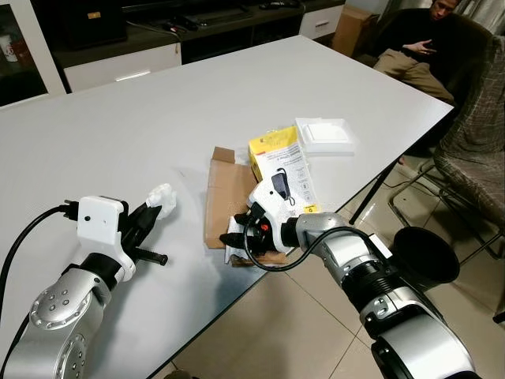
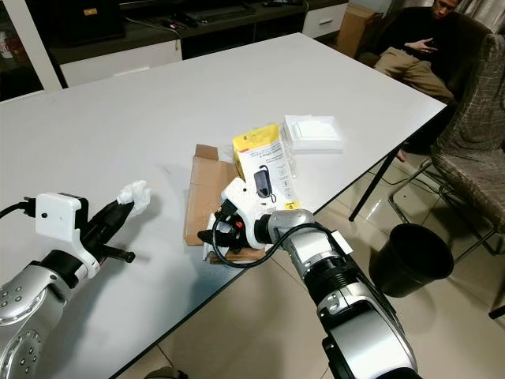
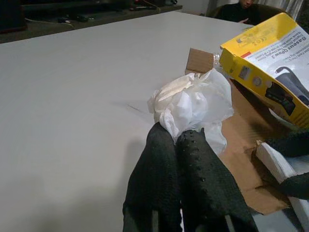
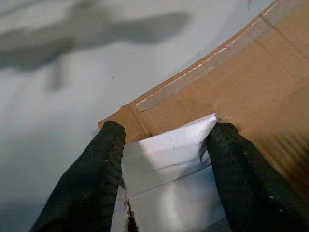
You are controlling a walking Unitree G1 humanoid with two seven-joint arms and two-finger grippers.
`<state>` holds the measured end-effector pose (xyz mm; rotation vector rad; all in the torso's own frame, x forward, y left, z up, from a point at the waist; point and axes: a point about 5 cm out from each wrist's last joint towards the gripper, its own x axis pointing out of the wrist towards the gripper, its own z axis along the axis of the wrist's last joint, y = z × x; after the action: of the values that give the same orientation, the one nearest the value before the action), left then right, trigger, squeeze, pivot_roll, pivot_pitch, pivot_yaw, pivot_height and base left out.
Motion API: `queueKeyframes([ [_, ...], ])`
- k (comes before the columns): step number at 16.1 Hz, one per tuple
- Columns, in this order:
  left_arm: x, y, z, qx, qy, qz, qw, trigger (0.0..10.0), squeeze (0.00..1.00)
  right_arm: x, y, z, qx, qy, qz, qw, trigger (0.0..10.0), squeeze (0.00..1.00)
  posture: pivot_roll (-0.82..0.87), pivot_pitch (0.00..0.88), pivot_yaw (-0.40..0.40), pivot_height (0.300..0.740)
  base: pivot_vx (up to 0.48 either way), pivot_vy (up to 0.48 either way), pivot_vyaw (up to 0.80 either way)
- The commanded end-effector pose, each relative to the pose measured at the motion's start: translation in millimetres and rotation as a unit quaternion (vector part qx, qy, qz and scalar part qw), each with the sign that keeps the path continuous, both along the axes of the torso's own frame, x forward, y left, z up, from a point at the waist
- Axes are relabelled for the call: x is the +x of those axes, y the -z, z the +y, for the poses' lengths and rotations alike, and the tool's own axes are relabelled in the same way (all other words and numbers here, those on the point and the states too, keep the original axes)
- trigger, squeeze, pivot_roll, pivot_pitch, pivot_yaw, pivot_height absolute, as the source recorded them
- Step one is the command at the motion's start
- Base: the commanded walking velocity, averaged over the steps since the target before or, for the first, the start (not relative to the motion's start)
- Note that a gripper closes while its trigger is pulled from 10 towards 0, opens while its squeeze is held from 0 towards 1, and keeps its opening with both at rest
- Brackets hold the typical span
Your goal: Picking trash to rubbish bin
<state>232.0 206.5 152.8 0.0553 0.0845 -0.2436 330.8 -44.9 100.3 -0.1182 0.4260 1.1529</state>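
The left claw (image 3: pixel 181 145) has its two black fingers pressed together on a crumpled white tissue wad (image 3: pixel 193 101), held just above the white desk (image 1: pixel 158 103), near the left of the flat brown cardboard sheet (image 1: pixel 229 189). The right claw (image 4: pixel 166 140) has its fingers spread to either side of a small flat piece of white wrapping, touching both its edges; this piece lies on the near end of the cardboard sheet, at the desk's front edge. A yellow and white product box showing a dark device (image 1: pixel 282 170) rests on the cardboard's far right part. A white square pad (image 1: pixel 323 134) lies just beyond the yellow box. A black round rubbish bin (image 2: pixel 410 257) stands on the tiled floor, well right of the cardboard, off the desk. A seated person (image 1: pixel 418 43) is far beyond the cardboard.
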Motion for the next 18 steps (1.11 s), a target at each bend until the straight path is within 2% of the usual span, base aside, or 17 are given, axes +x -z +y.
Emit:
queueKeyframes([
  [1,1.6,-2.5,-2.5,0.005,0.006,-0.003,1.000,0.0,0.00,3.1,0.0,-5.8,0.000,0.013,0.001,1.000,0.0,0.00,0.11,0.060,-0.096,0.740,0.000,0.000,0.00],
  [8,2.2,-2.8,-1.2,0.005,-0.002,-0.005,1.000,0.0,0.00,7.5,-10.6,-3.5,0.041,0.026,-0.010,0.999,0.0,0.00,0.11,0.060,-0.096,0.740,0.000,0.000,0.00],
  [11,3.6,-2.6,0.5,0.005,-0.009,-0.006,1.000,0.0,0.00,13.1,-23.3,-4.2,0.097,0.049,0.000,0.994,0.0,0.00,0.12,0.054,-0.099,0.740,0.000,0.000,0.00],
  [13,3.7,-2.5,1.1,0.003,-0.012,-0.007,1.000,0.0,0.00,15.3,-35.1,-5.7,0.157,0.066,0.020,0.985,0.0,0.00,0.11,0.050,-0.098,0.740,0.000,0.000,0.00],
  [14,3.7,-2.4,1.2,0.003,-0.013,-0.007,1.000,0.0,0.00,15.5,-36.8,-6.0,0.165,0.068,0.022,0.984,0.0,0.00,0.11,0.050,-0.098,0.740,0.000,0.000,0.00],
  [15,3.9,-3.5,2.3,0.002,-0.019,-0.011,1.000,0.0,0.00,17.5,-48.2,-10.1,0.224,0.087,0.037,0.970,0.0,0.00,0.12,0.046,-0.098,0.740,0.000,0.000,0.00],
  [17,5.6,-4.5,3.0,0.001,-0.021,-0.014,1.000,0.0,0.00,20.0,-56.8,-14.9,0.267,0.104,0.048,0.957,0.0,0.00,0.11,0.041,-0.097,0.740,0.000,0.000,0.00],
  [18,6.4,-5.1,2.8,0.000,-0.021,-0.016,1.000,0.0,0.00,20.5,-65.4,-20.8,0.307,0.116,0.059,0.943,0.0,0.00,0.11,0.041,-0.097,0.740,0.000,0.000,0.00],
])
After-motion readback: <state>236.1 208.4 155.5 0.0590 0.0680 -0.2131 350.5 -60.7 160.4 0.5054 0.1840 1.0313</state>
